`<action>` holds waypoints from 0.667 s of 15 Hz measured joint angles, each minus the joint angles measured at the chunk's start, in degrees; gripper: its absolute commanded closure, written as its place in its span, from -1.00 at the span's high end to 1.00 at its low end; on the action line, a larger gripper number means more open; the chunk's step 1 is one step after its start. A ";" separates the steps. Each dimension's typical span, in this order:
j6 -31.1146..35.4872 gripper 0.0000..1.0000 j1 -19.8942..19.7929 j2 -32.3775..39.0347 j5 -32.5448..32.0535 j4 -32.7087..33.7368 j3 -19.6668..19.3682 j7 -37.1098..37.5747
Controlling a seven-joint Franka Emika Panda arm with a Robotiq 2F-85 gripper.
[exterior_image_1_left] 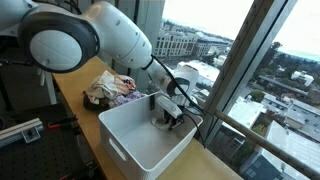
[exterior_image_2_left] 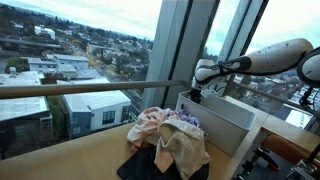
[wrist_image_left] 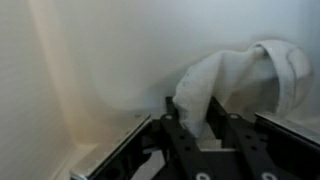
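Note:
My gripper (exterior_image_1_left: 172,117) is down inside a white plastic bin (exterior_image_1_left: 128,140) and is closing on a white cloth (wrist_image_left: 225,80). In the wrist view the cloth runs up from between the two black fingers (wrist_image_left: 200,125) and drapes onto the bin's white floor. In an exterior view the arm reaches over the bin (exterior_image_2_left: 222,122) and the gripper (exterior_image_2_left: 195,95) is partly hidden behind its rim. A pile of mixed clothes (exterior_image_1_left: 110,88) lies on the wooden counter beside the bin; it also shows in an exterior view (exterior_image_2_left: 170,140).
The bin and clothes sit on a wooden counter (exterior_image_1_left: 75,100) along a tall window with a metal rail (exterior_image_2_left: 80,90). A dark garment (exterior_image_2_left: 150,165) lies at the front of the pile. Black equipment (exterior_image_1_left: 20,130) stands beside the counter.

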 measured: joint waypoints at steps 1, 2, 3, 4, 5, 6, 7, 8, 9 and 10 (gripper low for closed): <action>-0.54 -0.98 -0.01 0.13 0.00 0.39 -0.02 0.04; -1.35 -1.00 -0.04 0.12 0.02 0.75 -0.02 0.09; -2.07 -1.00 -0.10 -0.02 0.11 0.97 -0.02 0.11; -2.51 -1.00 -0.17 -0.37 0.13 0.98 -0.02 0.18; -3.00 -0.98 -0.24 -0.95 0.13 0.88 -0.02 0.27; -3.24 -0.98 -0.27 -1.99 0.13 0.41 -0.02 0.38; -3.27 -0.98 -0.26 -3.45 0.13 -0.34 -0.01 0.52; -3.27 -0.98 -0.19 -5.31 0.13 -1.37 0.01 0.76; -3.27 -0.98 -0.04 -7.64 0.12 -2.67 0.04 1.04; -3.26 -0.98 0.24 -10.19 0.12 -4.10 0.04 1.40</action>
